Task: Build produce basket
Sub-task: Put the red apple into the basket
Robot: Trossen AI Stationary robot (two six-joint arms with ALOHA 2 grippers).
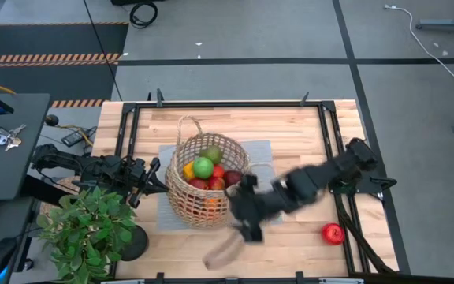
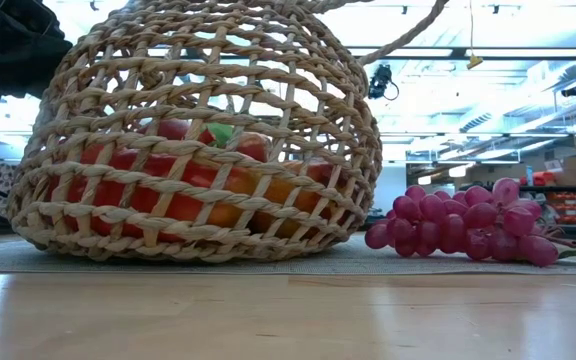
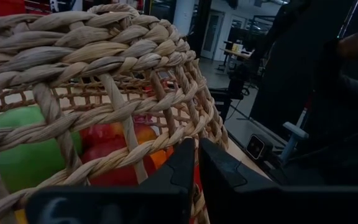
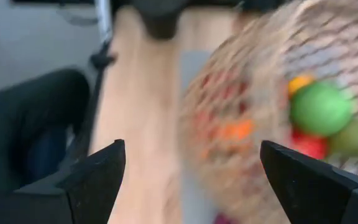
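The tan wicker basket (image 1: 203,180) stands upright on a grey mat (image 1: 262,150), its base on the mat. It holds red apples, a green pear (image 1: 203,166), an orange and other fruit. My left gripper (image 1: 154,180) is at the basket's left side, its fingers shut on the wicker. My right gripper (image 1: 247,219) is open and empty, just right of the basket near the mat's front edge, blurred. Purple grapes (image 2: 468,225) lie on the mat right of the basket. A red apple (image 1: 333,233) lies on the table at the front right. My left gripper pinches the basket's woven wall just under the braided rim (image 3: 194,134), on the basket's left side, between its two fingers (image 3: 182,171). The fingers come level from the table's left. The basket stands upright, with its base on the mat.
A leafy potted plant (image 1: 89,229) stands at the front left corner, close to my left arm. A dark frame (image 1: 333,142) runs round the wooden table top. A blurred tan shape (image 1: 223,252) shows near the front edge.
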